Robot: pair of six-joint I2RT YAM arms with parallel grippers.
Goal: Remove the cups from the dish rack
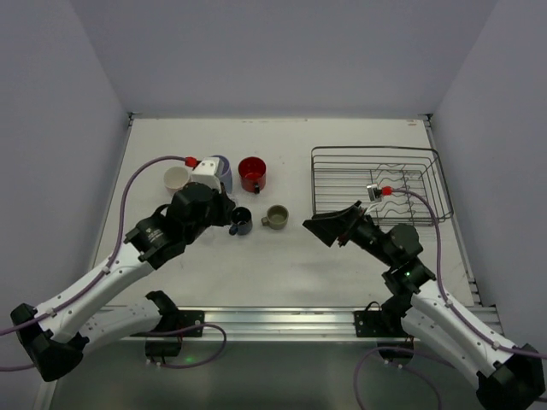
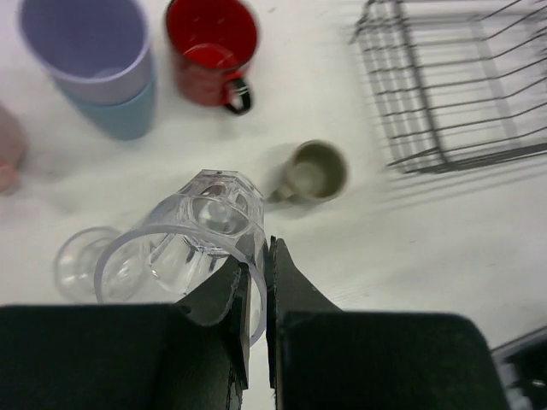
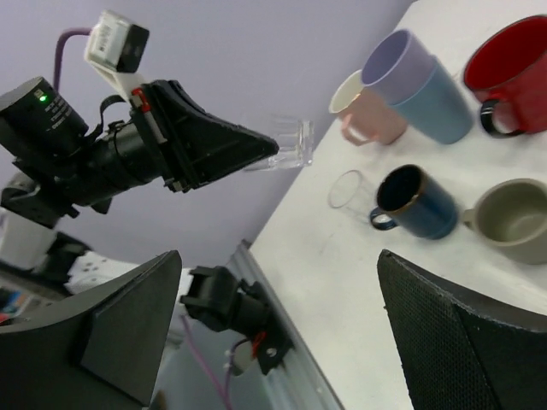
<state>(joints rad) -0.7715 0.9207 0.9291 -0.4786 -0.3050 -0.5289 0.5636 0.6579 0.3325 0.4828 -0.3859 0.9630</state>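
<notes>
Left gripper (image 2: pixel 261 256) is clamped shut on the rim of the clear faceted glass tumbler (image 2: pixel 201 235), one finger inside the wall and one outside. The tumbler hangs tilted, well off the white table (image 1: pixel 342 265), at the near left of the cup cluster. Right gripper (image 3: pixel 278 265) is spread wide with nothing in it, just near-left of the rectangular dark wire dish rack (image 1: pixel 367 150) (idle, by the look of it).

That rack sits at the far right, and from above no cup shows in it. Already out on the table: the olive-grey mug (image 1: pixel 275 216), the dark navy mug (image 1: pixel 240 220), the red mug (image 1: pixel 252 173), the lavender tumbler (image 2: pixel 85 43) nested in the light blue tumbler (image 2: pixel 124 115), and the pale pink cup (image 1: pixel 176 178). What looks like a second clear glass (image 3: pixel 346 190) stands just left of the navy mug.

So this reads as the set-down of what may be the last cup. The next move calls for turning the tumbler upright, lowering it onto bare table clear of the navy mug and that other glass, then letting go.

No brand, label or writing can be read anywhere.
</notes>
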